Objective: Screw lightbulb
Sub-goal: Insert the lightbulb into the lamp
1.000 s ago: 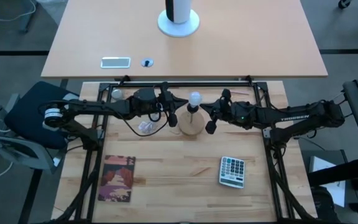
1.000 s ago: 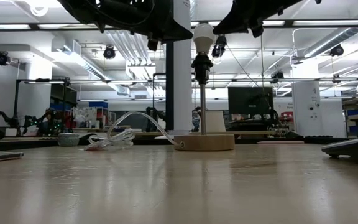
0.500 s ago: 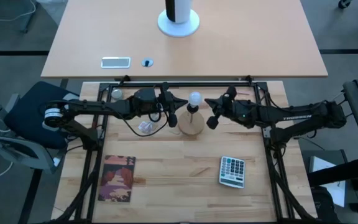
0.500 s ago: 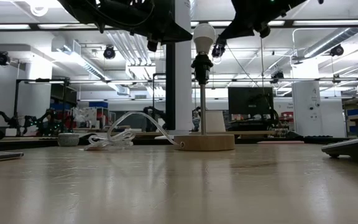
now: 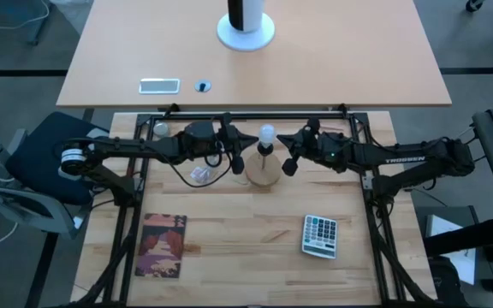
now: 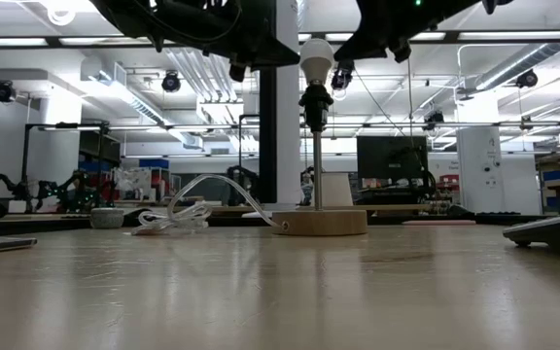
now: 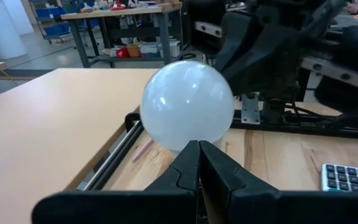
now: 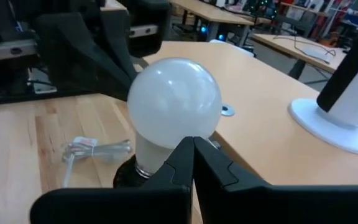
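The only writing I can read is the white "TROSSEN" lettering along the right arm's forearm in the high view; the keys of the grey pocket calculator (image 5: 320, 235) and the cover of the dark red booklet (image 5: 161, 245) are too small for me to make out. The frosted-white rounded lightbulb (image 5: 267, 134) sits upright in the black socket of a thin metal stem rising from a round pale wooden lamp base (image 5: 263, 172), near the middle of the slatted wooden table (image 5: 246, 265). In the right wrist view I see a sliver of its silvery screw base just above the socket (image 8: 143, 167), though that arm's own fingers cover most of it, so I cannot tell how far in it is threaded. The glass looks smooth, matte and unmarked. My left gripper (image 5: 237, 152) hangs just beside the bulb on one side with its fingers pressed together on nothing; my right gripper (image 5: 288, 153) is just beside it on the other side, likewise closed tight and empty. In the low view both arms are cut off at the top edge. A coiled clear power cord (image 5: 200, 175) lies near the lamp base.
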You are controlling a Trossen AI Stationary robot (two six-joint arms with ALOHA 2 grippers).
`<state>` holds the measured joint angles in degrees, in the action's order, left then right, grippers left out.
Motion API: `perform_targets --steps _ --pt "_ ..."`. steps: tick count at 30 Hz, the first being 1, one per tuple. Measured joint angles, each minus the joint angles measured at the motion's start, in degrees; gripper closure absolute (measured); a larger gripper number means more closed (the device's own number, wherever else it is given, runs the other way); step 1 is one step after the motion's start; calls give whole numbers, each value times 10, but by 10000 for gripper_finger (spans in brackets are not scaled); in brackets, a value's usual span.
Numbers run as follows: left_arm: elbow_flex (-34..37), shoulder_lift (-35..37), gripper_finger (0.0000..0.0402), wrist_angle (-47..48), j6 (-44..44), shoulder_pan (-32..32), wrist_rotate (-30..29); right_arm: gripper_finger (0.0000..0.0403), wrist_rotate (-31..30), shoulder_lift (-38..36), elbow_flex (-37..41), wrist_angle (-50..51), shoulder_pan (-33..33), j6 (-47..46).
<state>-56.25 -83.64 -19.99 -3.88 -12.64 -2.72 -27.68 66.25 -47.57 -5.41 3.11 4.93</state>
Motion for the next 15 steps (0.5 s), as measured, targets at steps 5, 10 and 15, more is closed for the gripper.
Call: perform_targets --steps 5,10,15 --pt "0 0 401 0 2 0 -4 403 5 2 0 -3 -2 1" --pt "0 0 402 0 2 0 -3 403 6 2 0 -4 -12 1" --pt "0 0 401 0 3 0 2 403 11 1 0 7 -18 -3"
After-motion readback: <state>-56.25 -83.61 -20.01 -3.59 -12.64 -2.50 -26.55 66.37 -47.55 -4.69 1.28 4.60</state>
